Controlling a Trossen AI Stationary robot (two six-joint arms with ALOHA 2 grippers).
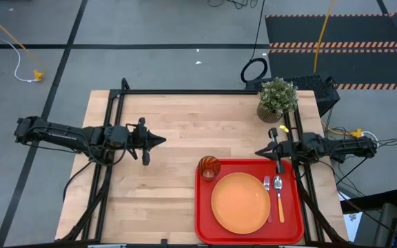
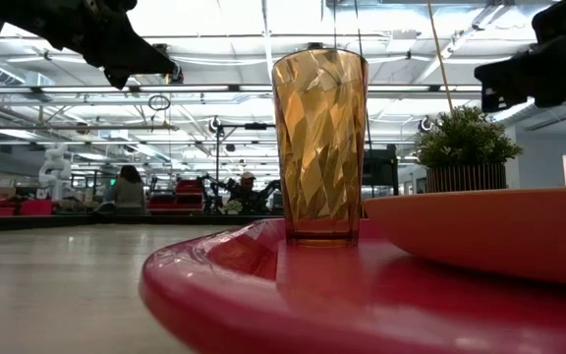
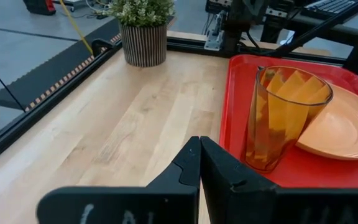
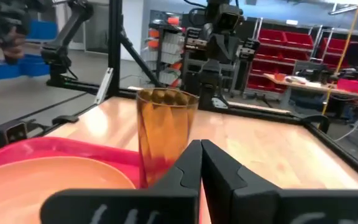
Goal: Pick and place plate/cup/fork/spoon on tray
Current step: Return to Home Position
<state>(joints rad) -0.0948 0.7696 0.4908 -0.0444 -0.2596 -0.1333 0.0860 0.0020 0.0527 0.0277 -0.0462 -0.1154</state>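
Note:
The red tray (image 1: 205,227) lies at the table's near right. On it rest the orange plate (image 1: 240,202), the amber cup (image 1: 209,167) standing upright at the tray's far left corner, and the fork (image 1: 267,196) and the spoon (image 1: 279,196) side by side along the plate's right. My left gripper (image 1: 161,140) is shut and empty above the table's middle left. My right gripper (image 1: 259,153) is shut and empty just beyond the tray's far edge. The cup also shows in the left wrist view (image 3: 284,115) and the right wrist view (image 4: 165,134).
A potted green plant (image 1: 277,98) stands at the table's far right corner. Bare wood (image 1: 157,186) lies left of the tray. Black frame rails run along the table's left and right sides.

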